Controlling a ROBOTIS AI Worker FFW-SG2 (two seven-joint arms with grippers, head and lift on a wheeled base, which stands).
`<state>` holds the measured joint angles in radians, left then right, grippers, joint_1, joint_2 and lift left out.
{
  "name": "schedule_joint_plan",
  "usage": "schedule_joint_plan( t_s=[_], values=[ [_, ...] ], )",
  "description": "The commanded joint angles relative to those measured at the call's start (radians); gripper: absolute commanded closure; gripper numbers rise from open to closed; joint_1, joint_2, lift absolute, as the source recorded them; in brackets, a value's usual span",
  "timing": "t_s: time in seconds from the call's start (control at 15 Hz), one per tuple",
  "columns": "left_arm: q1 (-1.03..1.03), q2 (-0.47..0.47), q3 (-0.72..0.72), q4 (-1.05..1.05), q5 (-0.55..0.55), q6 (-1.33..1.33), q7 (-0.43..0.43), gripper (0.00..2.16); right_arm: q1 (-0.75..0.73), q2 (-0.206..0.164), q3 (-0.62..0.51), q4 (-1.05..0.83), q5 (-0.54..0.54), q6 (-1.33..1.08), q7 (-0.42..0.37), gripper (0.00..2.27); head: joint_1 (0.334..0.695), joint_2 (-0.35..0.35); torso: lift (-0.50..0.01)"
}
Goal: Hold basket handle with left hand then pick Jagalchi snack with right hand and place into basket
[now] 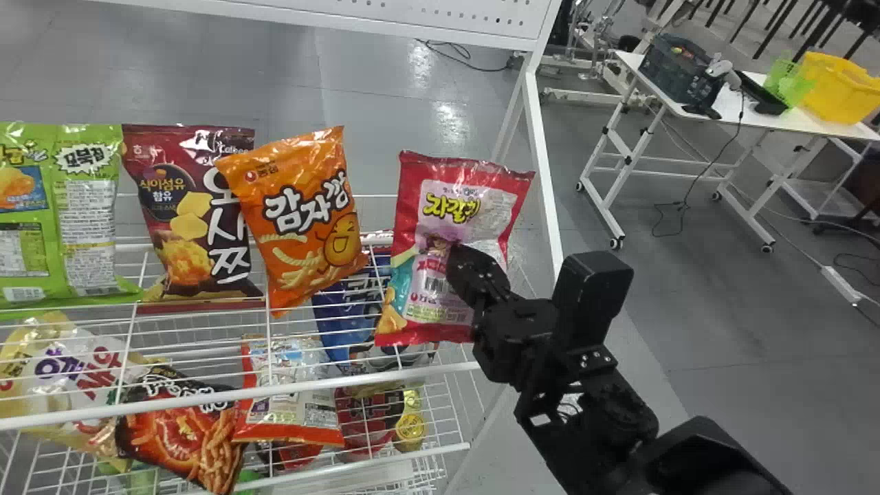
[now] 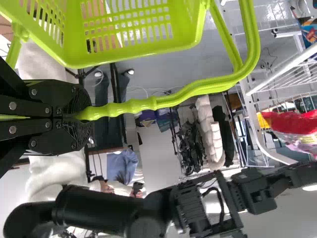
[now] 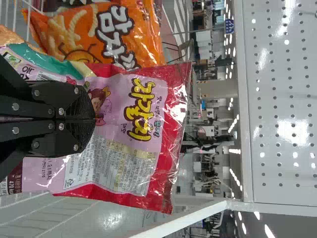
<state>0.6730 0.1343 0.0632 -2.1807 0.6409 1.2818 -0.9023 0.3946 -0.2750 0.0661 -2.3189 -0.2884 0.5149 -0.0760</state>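
One wire rack (image 1: 412, 374) spreads out to the left of the right pincer (image 1: 455, 261) and below it. Well apart from that pincer, farther off to its right, stands a white table (image 1: 729, 113) with a dark crate (image 1: 674, 72) and a yellow basket (image 1: 839, 86) on top. The green basket (image 2: 133, 42) is just beside the left pincer (image 2: 81, 116), joined to it by its handle (image 2: 133, 106). Upright at the right pincer's tips, by the rack's right end, is the Jagalchi snack (image 1: 457, 196), the pincer closed on the front of the bag. To this pincer's left, near the snack but apart from it, is an orange bag (image 1: 295, 227), overlapping a dark red bag (image 1: 155, 151). Smallest is the handle's slim ridged grip, clenched between the left pincer's fingers.
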Motion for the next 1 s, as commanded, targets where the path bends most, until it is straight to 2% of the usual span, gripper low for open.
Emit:
schedule_joint_plan(
  t_s=[0.0, 0.13, 0.2, 0.47, 0.53, 0.73, 0.93],
  values=[
    [0.007, 0.004, 0.003, -0.018, 0.002, 0.006, -0.001, 1.21, 0.073, -0.013, -0.023, -0.128, -0.018, 0.147, 0.004, 2.24, 0.695, -0.321, -0.010],
    [0.007, 0.002, 0.001, -0.019, 0.002, 0.006, -0.004, 1.21, 0.121, -0.027, -0.049, -0.205, -0.047, 0.279, 0.010, 2.24, 0.695, -0.329, -0.010],
    [0.008, 0.001, 0.001, -0.019, 0.002, 0.006, -0.004, 1.21, 0.147, -0.039, -0.091, -0.240, -0.107, 0.350, 0.022, 2.24, 0.695, -0.333, -0.010],
    [0.007, -0.005, 0.001, -0.016, 0.002, 0.003, 0.003, 1.21, 0.221, -0.087, -0.213, -0.369, -0.224, 0.589, 0.065, 2.24, 0.695, -0.350, -0.010],
    [0.007, -0.008, 0.000, -0.018, 0.002, -0.003, 0.005, 1.21, 0.225, -0.089, -0.243, -0.393, -0.261, 0.675, 0.070, 2.24, 0.695, -0.350, -0.010],
    [0.008, -0.024, -0.009, -0.019, -0.004, -0.003, 0.014, 1.21, 0.236, -0.087, -0.269, -0.453, -0.262, 0.933, 0.120, 2.24, 0.695, -0.350, -0.010],
    [0.008, -0.030, -0.009, -0.021, -0.006, -0.003, 0.017, 1.21, 0.253, -0.084, -0.256, -0.476, -0.276, 1.057, 0.134, 2.24, 0.695, -0.350, -0.010]
  ],
)
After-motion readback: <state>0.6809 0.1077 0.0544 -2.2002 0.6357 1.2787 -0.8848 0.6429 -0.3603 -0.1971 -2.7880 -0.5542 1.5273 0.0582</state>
